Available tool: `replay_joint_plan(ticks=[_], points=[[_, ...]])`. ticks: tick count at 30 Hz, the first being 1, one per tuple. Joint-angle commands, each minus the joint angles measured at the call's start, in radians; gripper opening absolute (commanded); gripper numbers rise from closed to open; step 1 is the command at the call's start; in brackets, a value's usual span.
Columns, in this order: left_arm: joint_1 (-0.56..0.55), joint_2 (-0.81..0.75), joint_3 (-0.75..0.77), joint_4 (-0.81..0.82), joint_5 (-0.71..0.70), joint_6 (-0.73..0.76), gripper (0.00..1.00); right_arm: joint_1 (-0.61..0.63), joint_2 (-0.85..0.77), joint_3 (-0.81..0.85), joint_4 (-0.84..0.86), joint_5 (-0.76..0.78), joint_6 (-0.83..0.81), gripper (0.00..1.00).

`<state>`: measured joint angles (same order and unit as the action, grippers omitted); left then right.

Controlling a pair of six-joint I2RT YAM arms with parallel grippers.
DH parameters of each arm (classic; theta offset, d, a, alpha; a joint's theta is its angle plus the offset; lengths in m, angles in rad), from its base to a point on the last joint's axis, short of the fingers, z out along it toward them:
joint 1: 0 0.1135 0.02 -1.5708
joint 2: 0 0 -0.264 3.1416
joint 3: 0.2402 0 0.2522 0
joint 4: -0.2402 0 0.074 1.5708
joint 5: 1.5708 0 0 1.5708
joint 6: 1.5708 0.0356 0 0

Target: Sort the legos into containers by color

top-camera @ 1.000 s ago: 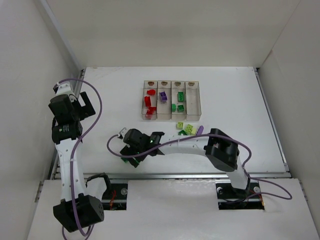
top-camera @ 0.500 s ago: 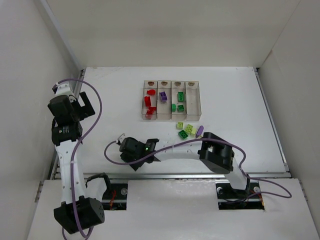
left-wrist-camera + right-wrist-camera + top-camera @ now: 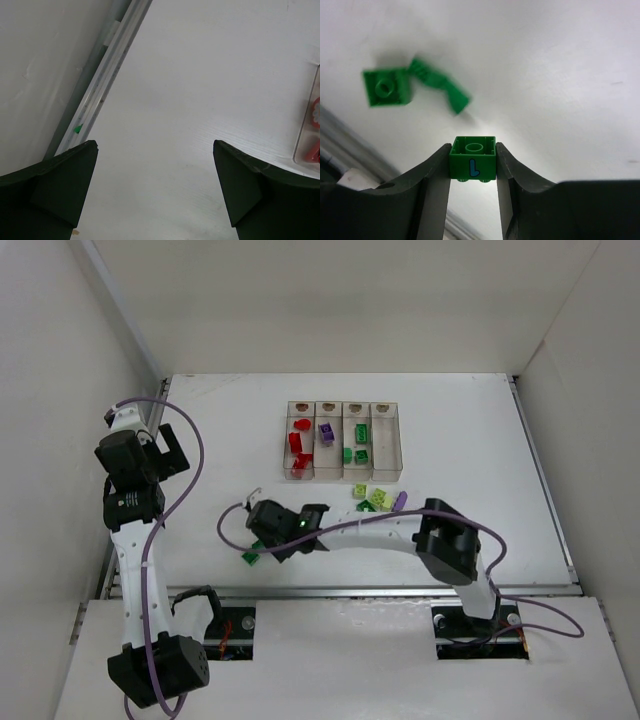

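Right wrist view: right gripper (image 3: 472, 167) clamped on dark green lego (image 3: 472, 155), two other green legos (image 3: 386, 87) up-left of it; left gripper (image 3: 155, 165) spread wide.

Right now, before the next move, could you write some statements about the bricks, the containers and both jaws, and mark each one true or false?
1. The right jaws are shut on a green brick. True.
2. The left jaws hold a red brick. False: they stand open over bare table, with nothing between them.
3. In the top view, the leftmost container holds red bricks. True.
4. The rightmost container holds purple bricks. False: the rightmost container looks empty, and a purple brick lies in the second container from the left.
5. Every brick is already sorted. False: several lie loose near the containers, such as a yellow-green brick.
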<state>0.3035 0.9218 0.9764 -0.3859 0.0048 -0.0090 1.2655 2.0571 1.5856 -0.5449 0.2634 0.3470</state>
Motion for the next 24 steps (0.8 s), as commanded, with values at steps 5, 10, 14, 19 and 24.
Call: replay_joint_plan(ticks=[5, 10, 14, 19, 24], points=[[0.005, -0.012, -0.013, 0.038, -0.009, 0.017, 1.0, -0.426, -0.17, 0.125, -0.069, 0.033, -0.017, 0.0], [0.005, -0.012, -0.013, 0.038, -0.019, 0.027, 1.0, -0.641, -0.066, 0.252, -0.099, -0.07, -0.035, 0.0], [0.005, -0.012, -0.013, 0.038, -0.019, 0.037, 1.0, -0.718, 0.018, 0.313, -0.109, -0.102, -0.046, 0.0], [0.005, -0.012, -0.022, 0.028, -0.02, 0.055, 1.0, -0.727, 0.073, 0.353, -0.109, -0.102, -0.071, 0.0], [0.005, 0.011, -0.031, -0.013, 0.13, 0.182, 1.0, -0.736, 0.104, 0.363, -0.109, -0.087, -0.08, 0.19]])
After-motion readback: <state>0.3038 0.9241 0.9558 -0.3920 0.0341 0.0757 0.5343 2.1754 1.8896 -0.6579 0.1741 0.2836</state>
